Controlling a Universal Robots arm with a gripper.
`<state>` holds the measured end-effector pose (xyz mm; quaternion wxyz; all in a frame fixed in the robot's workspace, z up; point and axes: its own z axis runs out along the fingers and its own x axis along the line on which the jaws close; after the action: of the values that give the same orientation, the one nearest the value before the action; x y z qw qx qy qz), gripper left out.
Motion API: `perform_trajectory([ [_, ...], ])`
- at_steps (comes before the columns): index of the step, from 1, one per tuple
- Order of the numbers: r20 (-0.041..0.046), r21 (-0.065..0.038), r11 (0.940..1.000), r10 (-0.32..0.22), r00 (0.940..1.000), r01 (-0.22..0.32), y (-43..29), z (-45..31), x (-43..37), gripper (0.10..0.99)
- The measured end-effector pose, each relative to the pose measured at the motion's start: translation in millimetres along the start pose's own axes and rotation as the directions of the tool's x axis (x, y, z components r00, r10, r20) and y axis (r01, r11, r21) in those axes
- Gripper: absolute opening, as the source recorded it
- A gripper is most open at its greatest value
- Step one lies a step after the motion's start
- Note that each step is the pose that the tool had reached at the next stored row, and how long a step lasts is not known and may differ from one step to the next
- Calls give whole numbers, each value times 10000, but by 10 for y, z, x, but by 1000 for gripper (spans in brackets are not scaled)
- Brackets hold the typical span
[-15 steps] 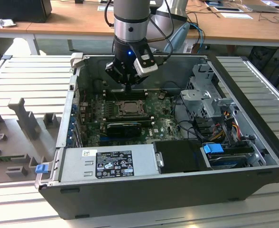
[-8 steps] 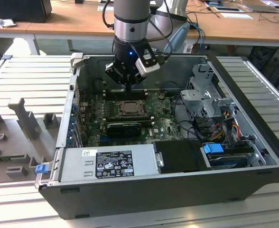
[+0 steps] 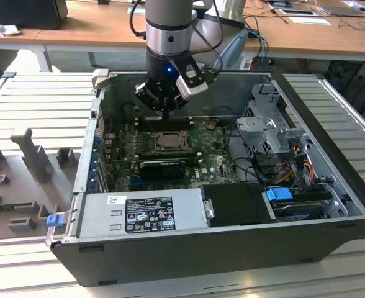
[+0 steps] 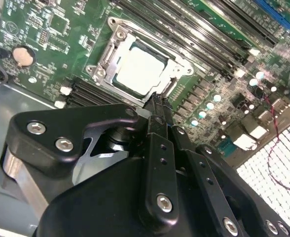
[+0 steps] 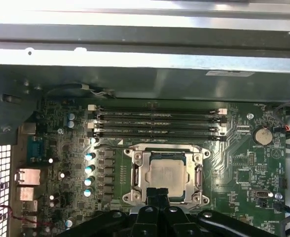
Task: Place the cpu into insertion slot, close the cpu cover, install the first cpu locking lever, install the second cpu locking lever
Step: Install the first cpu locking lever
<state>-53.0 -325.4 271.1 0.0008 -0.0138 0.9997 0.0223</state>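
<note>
From the exterior view's left, I see the silvery box-shaped power supply at 6 o'clock of the square, dark, metal-rimmed insertion slot on the green circuit board. My black two-fingered gripper hangs at the slot's 12 o'clock, fingers pressed together, gripping nothing. In the first wrist view the flat silvery-grey cpu sits in the slot, with the dull-metal cpu cover lying flat around it. The grey metal drive cage stands at 3 o'clock.
</note>
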Motion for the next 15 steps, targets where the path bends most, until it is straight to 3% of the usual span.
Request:
perform_trajectory([
  [3,1,-1,10000,-1,10000,1,2,2,73,106],
  [15,0,0,10000,-12,10000,12,6,7,221,106],
])
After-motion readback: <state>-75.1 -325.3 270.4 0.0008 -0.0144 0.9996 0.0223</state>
